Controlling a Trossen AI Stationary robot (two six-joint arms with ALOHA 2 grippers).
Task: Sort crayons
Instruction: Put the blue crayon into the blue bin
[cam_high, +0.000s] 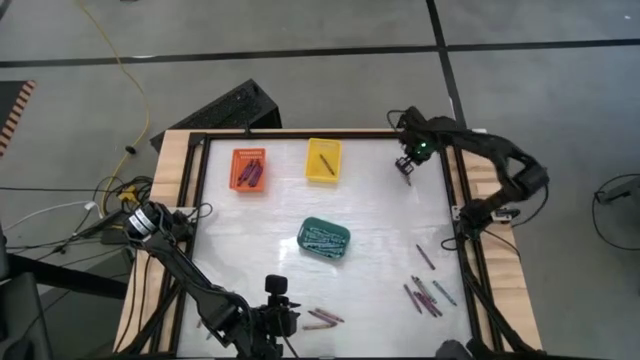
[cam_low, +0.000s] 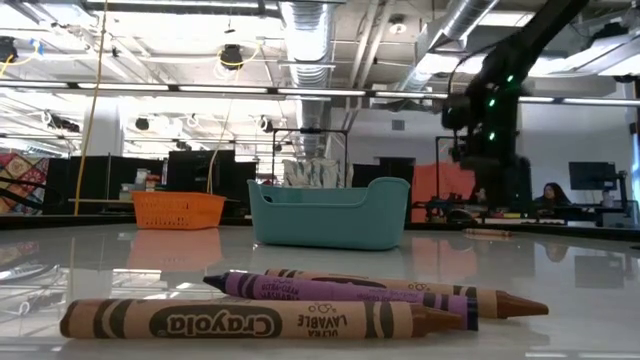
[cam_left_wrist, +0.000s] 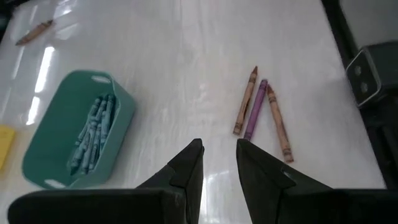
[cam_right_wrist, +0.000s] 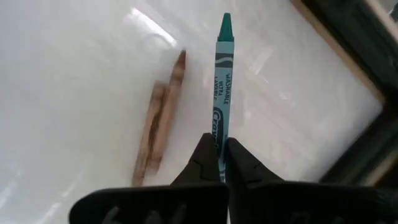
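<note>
Near the table's front edge, the left end effector (cam_left_wrist: 216, 163) hangs part-open over three loose crayons (cam_left_wrist: 260, 110). Toward the far right corner, the right end effector (cam_right_wrist: 221, 152) pinches a teal crayon (cam_right_wrist: 221, 87) by its middle, beside the brown crayon (cam_right_wrist: 163, 118).

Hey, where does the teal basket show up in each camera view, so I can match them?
High view: the teal basket sits mid-table, below the yellow basket.
Low view: centre of the picture, behind the three crayons.
Left wrist view: at the left edge, filled with teal crayons.
Right wrist view: not in it.
Shared landmark: those three crayons near the left arm.
</note>
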